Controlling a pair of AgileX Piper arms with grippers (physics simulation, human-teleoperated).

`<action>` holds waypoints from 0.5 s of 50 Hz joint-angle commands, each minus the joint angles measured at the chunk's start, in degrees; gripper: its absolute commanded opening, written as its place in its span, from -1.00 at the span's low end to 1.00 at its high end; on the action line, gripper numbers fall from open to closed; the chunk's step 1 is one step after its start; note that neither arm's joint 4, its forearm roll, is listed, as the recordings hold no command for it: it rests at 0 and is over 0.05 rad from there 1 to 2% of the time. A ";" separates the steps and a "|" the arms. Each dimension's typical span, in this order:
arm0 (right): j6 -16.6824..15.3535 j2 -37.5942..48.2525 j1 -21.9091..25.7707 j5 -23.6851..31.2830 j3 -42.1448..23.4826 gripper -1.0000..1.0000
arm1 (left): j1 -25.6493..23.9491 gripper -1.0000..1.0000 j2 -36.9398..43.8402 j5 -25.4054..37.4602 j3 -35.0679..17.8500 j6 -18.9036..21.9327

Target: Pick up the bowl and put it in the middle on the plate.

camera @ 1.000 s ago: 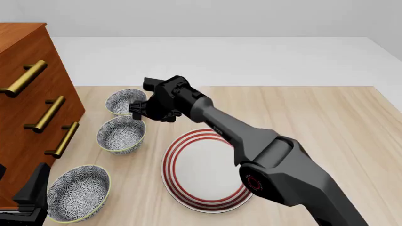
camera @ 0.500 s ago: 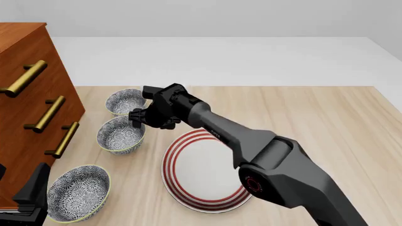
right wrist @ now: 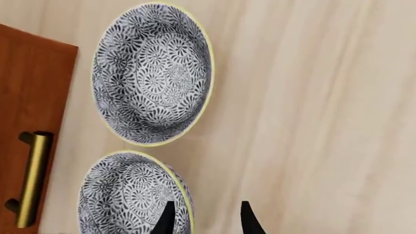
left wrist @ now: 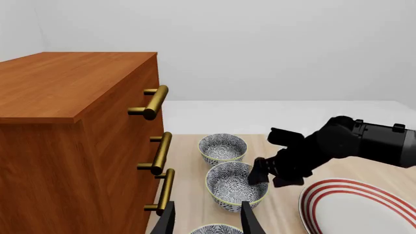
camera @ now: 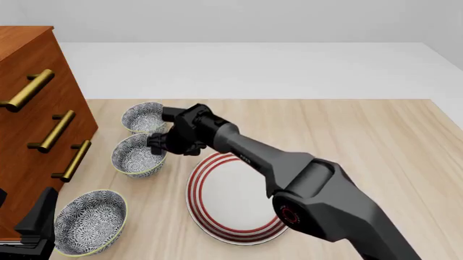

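Over the bowl (camera: 139, 155) rim, right gripper (right wrist: 204, 219) parted narrowly, astride the wall; shallow bite risks tipping it short of plate (camera: 235, 197).

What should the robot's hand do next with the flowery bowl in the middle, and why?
Probably close the right gripper. In the right wrist view its two fingertips sit on either side of the bowl's rim, one inside, one outside, with a gap between them. Pinching the rim comes first; then it can lift the bowl toward the plate.

Front view high, wrists low — all share the bowl (camera: 139, 155).
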 commanded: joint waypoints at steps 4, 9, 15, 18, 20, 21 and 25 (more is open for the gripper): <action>-0.30 1.02 0.33 0.01 -0.15 1.00 | 0.00 1.00 0.00 0.00 0.00 0.00; -0.36 1.18 0.51 0.15 -0.32 1.00 | 0.00 1.00 0.00 0.00 0.00 0.00; -2.10 1.11 -0.24 1.26 -1.12 -1.00 | 0.00 1.00 0.00 0.00 0.00 0.00; -1.38 0.52 0.48 0.55 -0.20 -1.00 | 0.00 1.00 0.00 0.00 0.00 0.00; -1.78 0.28 0.08 0.52 -0.03 -1.00 | 0.00 1.00 0.00 0.00 0.00 0.00; -1.59 0.46 0.32 0.63 -0.30 -1.00 | 0.00 1.00 0.00 0.00 0.00 0.00; -1.80 0.44 0.53 0.68 -0.33 -1.00 | 0.00 1.00 0.00 0.00 0.00 0.00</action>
